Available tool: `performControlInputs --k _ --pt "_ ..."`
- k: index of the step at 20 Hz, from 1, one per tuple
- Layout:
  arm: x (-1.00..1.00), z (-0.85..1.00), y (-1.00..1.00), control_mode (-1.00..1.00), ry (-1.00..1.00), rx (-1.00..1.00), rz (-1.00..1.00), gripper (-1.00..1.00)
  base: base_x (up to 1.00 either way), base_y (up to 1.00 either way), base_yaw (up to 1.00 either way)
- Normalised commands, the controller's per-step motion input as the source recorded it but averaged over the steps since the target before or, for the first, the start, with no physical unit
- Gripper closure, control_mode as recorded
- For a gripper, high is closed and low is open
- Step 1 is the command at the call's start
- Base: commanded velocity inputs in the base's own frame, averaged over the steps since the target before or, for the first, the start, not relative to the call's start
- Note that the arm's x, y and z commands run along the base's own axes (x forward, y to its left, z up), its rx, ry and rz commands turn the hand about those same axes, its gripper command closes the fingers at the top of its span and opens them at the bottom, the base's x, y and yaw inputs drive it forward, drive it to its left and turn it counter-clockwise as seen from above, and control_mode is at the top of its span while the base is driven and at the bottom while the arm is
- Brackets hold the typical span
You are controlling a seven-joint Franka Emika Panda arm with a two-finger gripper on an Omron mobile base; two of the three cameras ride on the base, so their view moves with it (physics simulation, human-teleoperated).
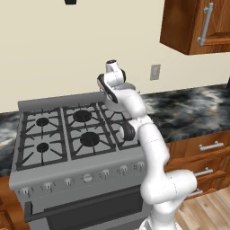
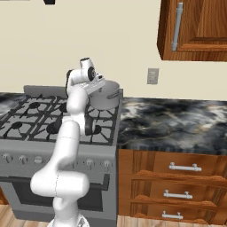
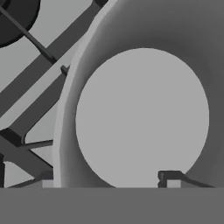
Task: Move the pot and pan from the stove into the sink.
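Pots: we count one (image 2: pixel 106 95)
Stoves: one (image 1: pixel 67 148)
Burners: six
Wall outlets: one (image 2: pixel 153 76)

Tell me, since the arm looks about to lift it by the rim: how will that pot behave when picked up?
The pot looks like rigid metal, so it probably won't flex. Its inside appears empty, so it is likely light for its size. With the fingers straddling one wall, a lift would be off-centre, so it may tilt, and the smooth wall could slip.
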Motion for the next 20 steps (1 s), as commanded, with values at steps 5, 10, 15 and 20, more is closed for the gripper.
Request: performControlInputs --k 5,10,15,20 --pt "-0.01 0.09 0.00 -1.00 0.04 0.00 -0.01 1.00 0.00 0.00 0.00" --pt "0.00 0.67 0.02 -1.00 0.15 0.00 -0.03 1.00 0.00 0.00 0.00" --pt "0.01 0.98 0.06 -1.00 0.18 0.00 0.00 1.00 0.00 0.00 0.00" --pt "-0.25 0.85 0.00 -1.00 0.23 -0.01 0.02 1.00 0.00 0.00 0.00"
